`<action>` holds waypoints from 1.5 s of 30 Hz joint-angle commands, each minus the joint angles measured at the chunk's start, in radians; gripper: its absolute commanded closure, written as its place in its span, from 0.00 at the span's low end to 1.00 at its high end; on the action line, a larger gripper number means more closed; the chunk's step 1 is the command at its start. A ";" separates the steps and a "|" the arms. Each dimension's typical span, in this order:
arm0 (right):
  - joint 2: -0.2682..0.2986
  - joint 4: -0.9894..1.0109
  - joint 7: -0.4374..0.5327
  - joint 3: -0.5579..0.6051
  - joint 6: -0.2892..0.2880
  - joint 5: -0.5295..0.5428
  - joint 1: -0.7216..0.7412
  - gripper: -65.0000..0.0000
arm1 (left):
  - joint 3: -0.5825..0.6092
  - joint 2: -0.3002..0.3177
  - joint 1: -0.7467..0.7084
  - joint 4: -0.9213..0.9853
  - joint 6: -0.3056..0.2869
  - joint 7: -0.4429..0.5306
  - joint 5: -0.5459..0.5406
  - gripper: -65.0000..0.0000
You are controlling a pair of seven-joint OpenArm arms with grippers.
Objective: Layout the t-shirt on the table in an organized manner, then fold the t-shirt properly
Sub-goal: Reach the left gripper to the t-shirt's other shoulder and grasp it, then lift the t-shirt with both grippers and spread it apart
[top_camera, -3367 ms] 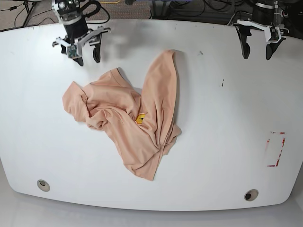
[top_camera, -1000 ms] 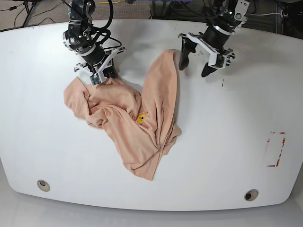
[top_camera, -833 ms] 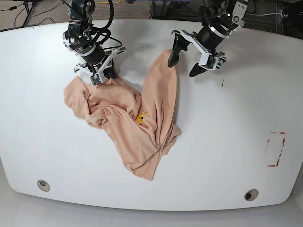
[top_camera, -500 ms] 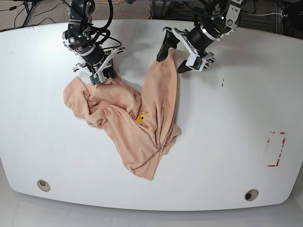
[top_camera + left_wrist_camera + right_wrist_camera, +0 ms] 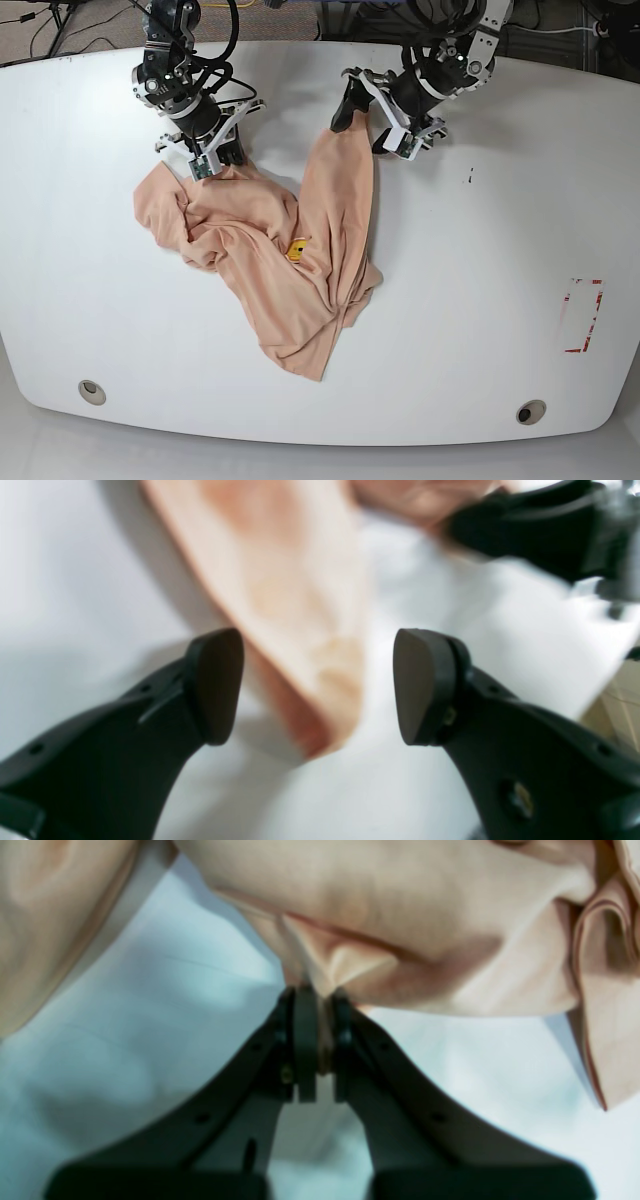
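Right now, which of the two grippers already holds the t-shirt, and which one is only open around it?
The right gripper is shut on a fold of the t-shirt. The left gripper is open, its fingertips either side of the shirt's pointed end without gripping it.

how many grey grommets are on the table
2: one grommet near the table's front left corner, the other grommet near its front right. The t-shirt may hide more.

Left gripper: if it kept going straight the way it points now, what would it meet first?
Most likely the far tip of the t-shirt, which lies between the open jaws of the left gripper; the table is right under it. Depth is unclear.
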State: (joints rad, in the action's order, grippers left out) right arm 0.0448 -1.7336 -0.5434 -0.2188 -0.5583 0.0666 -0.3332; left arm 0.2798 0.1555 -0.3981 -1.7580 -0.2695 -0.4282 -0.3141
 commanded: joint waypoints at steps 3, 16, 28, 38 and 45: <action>0.005 -0.021 0.019 -0.003 -0.006 0.009 0.004 1.00 | 0.031 0.002 0.034 0.040 -0.012 0.019 -0.009 0.34; 0.004 -0.070 0.018 -0.003 -0.006 0.011 0.003 1.00 | 0.075 0.009 0.067 0.135 -0.011 0.018 -0.009 0.86; 0.004 -0.177 0.015 -0.004 0.001 0.011 -0.040 1.00 | 0.035 0.082 0.024 0.002 -0.011 0.018 -0.015 1.00; 0.002 -0.291 0.018 -0.004 0.002 0.009 -0.088 1.00 | -0.204 0.146 -0.092 -0.199 -0.012 0.018 -0.017 1.00; 0.005 -0.291 0.019 -0.055 0.002 0.008 -0.034 1.00 | -0.434 0.146 -0.072 -0.230 -0.015 0.018 -0.032 1.00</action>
State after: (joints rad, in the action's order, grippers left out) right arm 0.0448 -2.0018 -0.5549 -0.2363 -0.5564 0.0593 -0.4088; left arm -0.0746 0.2958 -0.4908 -1.9617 -0.2874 -0.4370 -0.3229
